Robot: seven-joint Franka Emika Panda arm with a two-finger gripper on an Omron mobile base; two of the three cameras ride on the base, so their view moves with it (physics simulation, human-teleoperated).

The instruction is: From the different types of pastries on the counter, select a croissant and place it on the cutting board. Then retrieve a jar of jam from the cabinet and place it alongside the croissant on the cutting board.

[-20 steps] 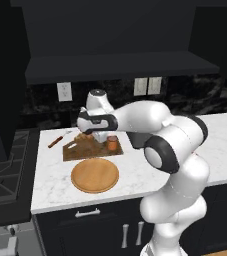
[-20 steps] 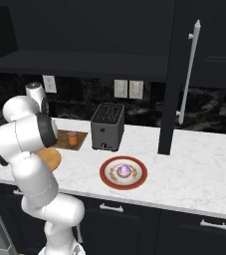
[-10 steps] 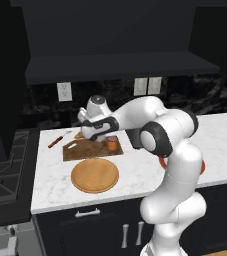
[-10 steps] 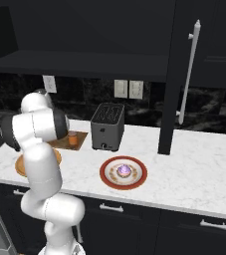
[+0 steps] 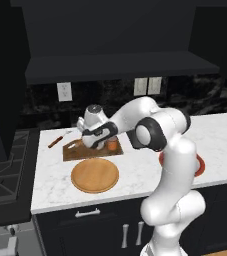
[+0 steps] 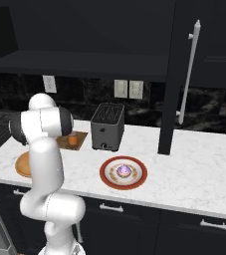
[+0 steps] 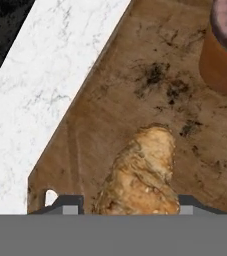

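The croissant (image 7: 142, 175) lies golden-brown on the dark wooden cutting board (image 7: 135, 75), between the two fingertips of my gripper (image 7: 129, 204), which stands open just above it. The orange jar of jam (image 7: 224, 50) with its reddish lid stands upright on the same board, a short way beyond the croissant. From the left base, my hand hangs low over the cutting board (image 5: 77, 152) with the jar of jam (image 5: 112, 145) right beside it. The round purple-topped pastry (image 6: 124, 171) sits on a red plate (image 6: 109, 174) on the counter (image 6: 184, 169).
A round lighter wooden plate (image 5: 95, 175) lies in front of the board. A knife (image 5: 59, 139) rests on the counter to the board's left. A dark toaster (image 6: 107, 127) stands right of the board. A stove (image 5: 5, 170) borders the counter's left end.
The hand has sunk a little lower over the board's left part and the elbow has swung round to the right. The jar has stayed standing on the board.
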